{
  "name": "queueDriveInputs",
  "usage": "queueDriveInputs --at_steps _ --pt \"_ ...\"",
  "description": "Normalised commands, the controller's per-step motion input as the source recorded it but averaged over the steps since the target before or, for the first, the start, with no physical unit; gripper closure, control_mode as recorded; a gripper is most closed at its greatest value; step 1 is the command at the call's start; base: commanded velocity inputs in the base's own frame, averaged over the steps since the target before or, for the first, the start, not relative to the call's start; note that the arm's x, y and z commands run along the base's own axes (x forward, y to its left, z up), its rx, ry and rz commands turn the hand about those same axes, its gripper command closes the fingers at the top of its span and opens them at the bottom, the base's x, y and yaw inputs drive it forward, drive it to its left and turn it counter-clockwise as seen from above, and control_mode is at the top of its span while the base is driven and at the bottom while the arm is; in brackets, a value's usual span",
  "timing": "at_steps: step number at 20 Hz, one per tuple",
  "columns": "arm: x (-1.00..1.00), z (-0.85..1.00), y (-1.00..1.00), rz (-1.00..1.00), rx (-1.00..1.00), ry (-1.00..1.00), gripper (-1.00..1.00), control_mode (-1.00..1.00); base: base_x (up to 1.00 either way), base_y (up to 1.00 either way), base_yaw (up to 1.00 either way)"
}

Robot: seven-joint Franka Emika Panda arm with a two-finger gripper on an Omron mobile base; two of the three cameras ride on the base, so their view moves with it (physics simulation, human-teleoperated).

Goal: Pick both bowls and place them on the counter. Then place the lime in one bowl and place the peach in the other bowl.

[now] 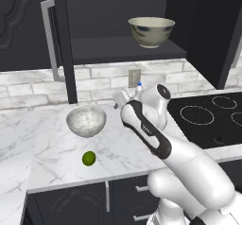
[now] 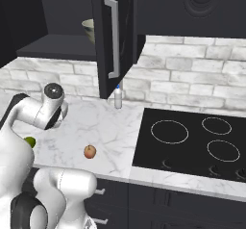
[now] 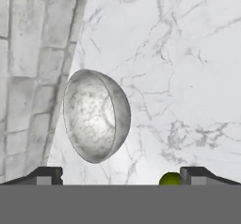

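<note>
Fingers (image 3: 120, 175) apart, partly cropped; lime (image 3: 170, 179) half hidden; marbled bowl (image 3: 96, 115) beyond.

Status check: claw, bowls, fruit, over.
Claw open, empty. Marbled bowl on counter; mottled bowl on cabinet shelf. Lime and peach loose on counter. Nothing blocking.

Place: a rendered home kitchen.
Tabletop: white marble with grey veins (image 1: 127, 153), set over dark cabinet fronts with drawer handles (image 1: 142, 188).
Cooking: a black stovetop (image 2: 192, 141) with three ring marks, set into the tabletop.
Wall: pale brick backsplash (image 2: 192, 83) with a socket plate (image 1: 134, 77).
Storage: dark upper cabinets, two doors open (image 2: 113, 35), a mottled bowl (image 1: 151, 31) on its shelf.
</note>
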Motion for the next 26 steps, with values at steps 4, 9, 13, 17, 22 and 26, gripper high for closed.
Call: queueDriveInputs --at_steps 4,9,13,17,22,26 --pt "-0.28 0.49 -0.29 -0.09 -0.06 -0.03 -1.0 -1.0 0.0 0.0 0.0" --pt "-0.28 0.49 -0.32 -0.09 -0.01 -0.1 -1.0 -1.0 0.0 0.0 0.0" --pt "-0.27 0.54 -0.33 -0.07 0.0 -0.09 -1.0 -1.0 0.0 0.0 0.0" --pt "-0.29 0.56 -0.31 -0.05 0.0 -0.1 -1.0 -1.0 0.0 0.0 0.0" --pt "-0.25 0.57 -0.24 -0.07 0.0 -0.08 -1.0 -1.0 0.0 0.0 0.0" --pt "-0.18 0.56 -0.15 -0.14 -0.02 -0.06 -1.0 -1.0 0.0 0.0 0.0"
